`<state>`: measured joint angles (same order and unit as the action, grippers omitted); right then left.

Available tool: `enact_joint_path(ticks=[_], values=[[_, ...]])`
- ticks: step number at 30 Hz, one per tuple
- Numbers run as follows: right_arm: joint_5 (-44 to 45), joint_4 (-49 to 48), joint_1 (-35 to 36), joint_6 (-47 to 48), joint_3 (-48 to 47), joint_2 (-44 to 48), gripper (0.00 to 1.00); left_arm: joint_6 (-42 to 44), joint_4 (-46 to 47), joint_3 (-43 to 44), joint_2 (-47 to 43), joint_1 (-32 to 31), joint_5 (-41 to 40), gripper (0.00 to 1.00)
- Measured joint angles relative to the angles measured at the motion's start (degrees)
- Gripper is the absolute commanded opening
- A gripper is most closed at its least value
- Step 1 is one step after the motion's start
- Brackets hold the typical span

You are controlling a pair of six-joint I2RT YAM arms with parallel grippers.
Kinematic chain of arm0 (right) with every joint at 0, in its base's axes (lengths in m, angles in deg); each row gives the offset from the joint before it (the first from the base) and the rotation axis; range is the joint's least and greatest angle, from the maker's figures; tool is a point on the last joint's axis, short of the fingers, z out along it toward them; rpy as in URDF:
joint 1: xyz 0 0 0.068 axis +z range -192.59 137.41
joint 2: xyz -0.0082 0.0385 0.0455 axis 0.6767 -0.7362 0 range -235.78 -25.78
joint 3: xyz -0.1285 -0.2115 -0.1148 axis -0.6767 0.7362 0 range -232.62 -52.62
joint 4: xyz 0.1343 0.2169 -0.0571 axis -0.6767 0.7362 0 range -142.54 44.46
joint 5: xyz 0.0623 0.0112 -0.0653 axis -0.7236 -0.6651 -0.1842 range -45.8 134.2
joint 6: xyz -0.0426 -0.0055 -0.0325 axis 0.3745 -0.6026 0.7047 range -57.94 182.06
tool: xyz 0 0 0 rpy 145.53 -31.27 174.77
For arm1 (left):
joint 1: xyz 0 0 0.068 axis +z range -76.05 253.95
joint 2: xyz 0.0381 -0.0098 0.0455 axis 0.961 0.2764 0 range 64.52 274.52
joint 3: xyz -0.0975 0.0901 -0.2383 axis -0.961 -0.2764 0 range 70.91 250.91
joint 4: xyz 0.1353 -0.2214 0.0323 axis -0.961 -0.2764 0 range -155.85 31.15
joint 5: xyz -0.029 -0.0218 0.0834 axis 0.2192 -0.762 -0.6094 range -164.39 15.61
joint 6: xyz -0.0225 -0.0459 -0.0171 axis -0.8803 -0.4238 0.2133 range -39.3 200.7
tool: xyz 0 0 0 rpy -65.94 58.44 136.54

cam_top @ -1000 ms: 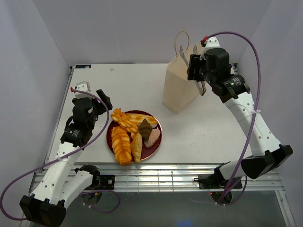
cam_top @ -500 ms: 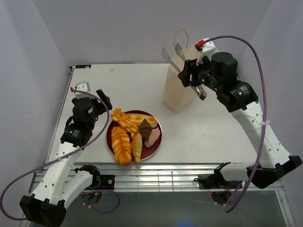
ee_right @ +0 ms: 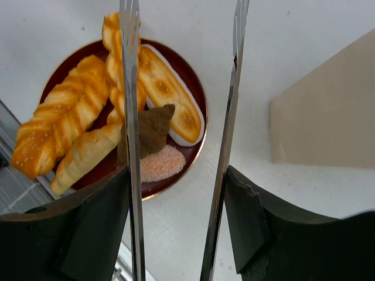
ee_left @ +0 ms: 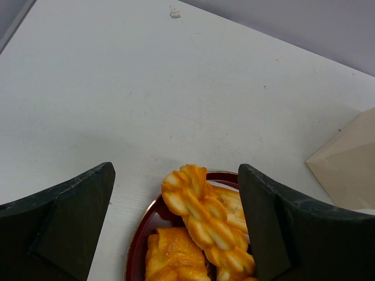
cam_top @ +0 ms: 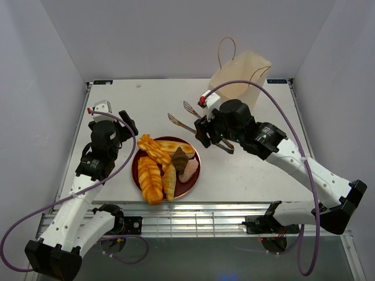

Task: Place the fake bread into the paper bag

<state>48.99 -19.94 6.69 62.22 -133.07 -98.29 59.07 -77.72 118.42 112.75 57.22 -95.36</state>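
**Right tool with tongs at the plate's far rim; the bread lies on the plate.**

We see the right tool clamped on the handles of the metal tongs. Their two blades are spread apart with no pastry between them, and they point toward the far rim of the dark red round plate. The fake bread, made up of glossy braided loaves, a pale long roll and brown and pinkish pieces, lies on that plate near the front edge of the white tabletop. The cream-tan paper bag sits at the far right corner, close to the rear wall and well apart from the plate, with bare tabletop between them. We cannot tell how its mouth stands. The left tool hangs just beside the plate's left rim, jaws wide apart and holding nothing. Open surface extends to the far left.
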Motion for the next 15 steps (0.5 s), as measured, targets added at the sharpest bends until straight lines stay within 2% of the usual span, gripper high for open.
enact_joint_path(ticks=[15], values=[[3.7, 1.7, 8.7, -9.8, 18.0, 8.8, 0.68, 0.2, 0.0, 0.0, 0.3, 0.0, -0.3, 0.96]])
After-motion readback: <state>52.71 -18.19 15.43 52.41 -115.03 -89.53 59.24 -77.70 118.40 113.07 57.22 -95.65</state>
